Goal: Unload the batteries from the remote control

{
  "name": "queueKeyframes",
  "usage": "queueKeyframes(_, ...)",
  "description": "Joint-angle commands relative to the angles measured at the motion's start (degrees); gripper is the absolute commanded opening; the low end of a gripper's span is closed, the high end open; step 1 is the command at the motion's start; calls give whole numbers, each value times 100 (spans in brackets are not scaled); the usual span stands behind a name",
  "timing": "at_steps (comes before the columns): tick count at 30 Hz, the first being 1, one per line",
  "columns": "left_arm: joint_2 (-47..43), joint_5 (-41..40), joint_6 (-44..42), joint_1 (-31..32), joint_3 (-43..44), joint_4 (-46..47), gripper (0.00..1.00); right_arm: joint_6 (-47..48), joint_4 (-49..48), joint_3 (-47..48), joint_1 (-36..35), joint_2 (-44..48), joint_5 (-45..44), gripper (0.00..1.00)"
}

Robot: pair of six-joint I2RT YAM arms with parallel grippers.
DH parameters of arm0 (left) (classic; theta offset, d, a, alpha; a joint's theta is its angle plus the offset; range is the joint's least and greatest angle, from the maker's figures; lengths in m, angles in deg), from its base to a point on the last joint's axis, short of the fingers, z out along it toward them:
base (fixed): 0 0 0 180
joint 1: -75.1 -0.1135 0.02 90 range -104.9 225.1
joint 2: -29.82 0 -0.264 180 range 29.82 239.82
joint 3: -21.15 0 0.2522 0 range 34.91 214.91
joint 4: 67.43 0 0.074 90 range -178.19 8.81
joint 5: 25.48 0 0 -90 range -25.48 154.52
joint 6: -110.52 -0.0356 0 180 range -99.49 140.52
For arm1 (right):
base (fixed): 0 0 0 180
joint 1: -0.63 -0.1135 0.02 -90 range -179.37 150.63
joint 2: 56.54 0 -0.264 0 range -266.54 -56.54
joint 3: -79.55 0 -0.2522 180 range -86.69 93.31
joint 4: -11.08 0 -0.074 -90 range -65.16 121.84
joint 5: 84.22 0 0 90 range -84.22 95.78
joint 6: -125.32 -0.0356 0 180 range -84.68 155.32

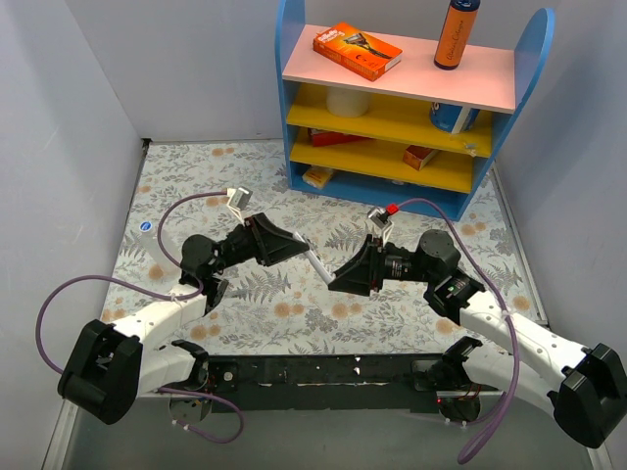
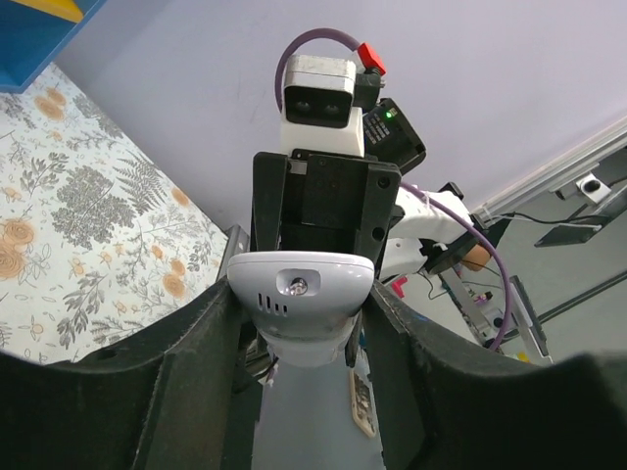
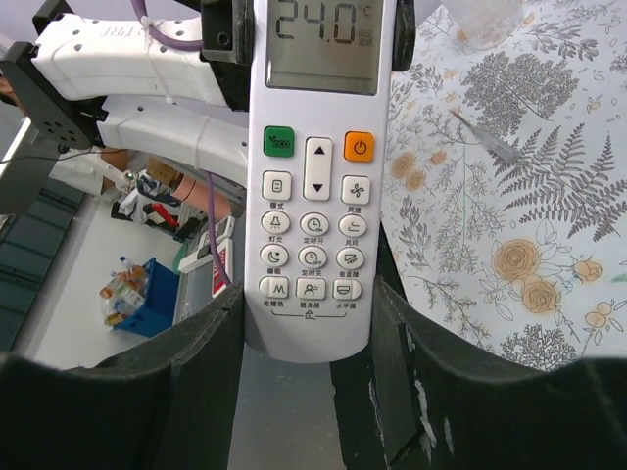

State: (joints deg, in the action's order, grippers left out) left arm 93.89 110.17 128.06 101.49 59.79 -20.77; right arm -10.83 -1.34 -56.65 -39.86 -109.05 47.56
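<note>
One slim white plastic remote control hangs in front of the blue shelf unit, above the flowered worktop. It is pinched at opposite ends by the left tool and the right tool. No batteries show. The step should go best if one tool holds firm while the other works at the remote's hidden back.

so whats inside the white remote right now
Nothing inside shows. The slim white plastic remote control shows only its lit display and buttons; left tool and right tool grip its ends. Any batteries are hidden by the casing.
</note>
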Motion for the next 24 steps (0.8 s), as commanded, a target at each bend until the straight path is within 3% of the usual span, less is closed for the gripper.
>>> queueKeyframes(1,-9,-135,-120,33,210,-705,31,185,77,37,6,-5,-108,34)
queueKeyframes(9,9,-389,-585,24,429,-2016,1,615,885,177,6,188,-617,59)
queueKeyframes(14,44,-627,-946,24,614,-2851,0,941,1456,230,6,303,-952,73)
queueKeyframes(18,87,-794,-1121,24,667,-3229,0,1073,1720,256,6,312,-1136,75)
queueKeyframes(24,386,-1628,-2334,24,1490,-5582,0,1398,2519,388,6,356,-1742,76)
